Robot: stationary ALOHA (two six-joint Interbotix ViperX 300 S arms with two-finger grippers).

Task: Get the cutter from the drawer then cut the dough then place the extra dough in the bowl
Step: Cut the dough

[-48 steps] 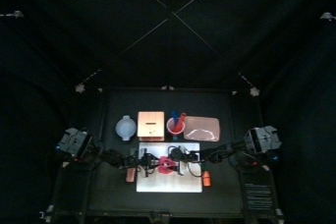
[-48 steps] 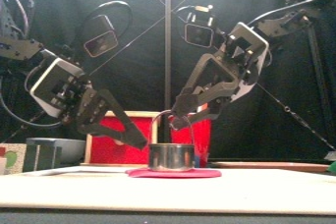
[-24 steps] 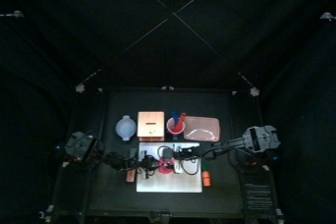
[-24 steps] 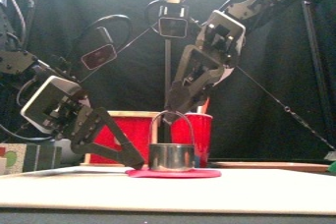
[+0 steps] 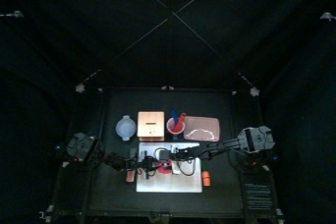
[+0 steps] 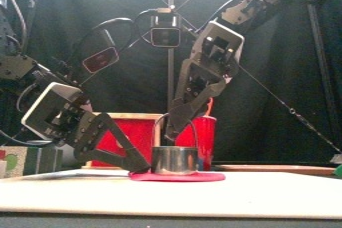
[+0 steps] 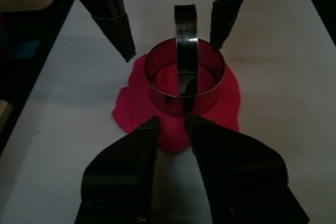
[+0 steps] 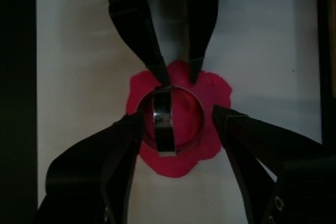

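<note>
Pink dough (image 7: 234, 105), one disc, under one cutter (image 7: 186, 41); left tool (image 7: 178, 122) mostly open at its edge, right tool (image 8: 178, 120) spread wide.

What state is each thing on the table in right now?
Cutter: upright on the dough, handle up, not gripped.
Dough: flat on the white board, under the cutter.
Right gripper: open, astride the cutter's handle.
Left gripper: low at the dough's edge.
Bowl: no dough showing in it.
Drawer: open or shut, cannot tell.
</note>
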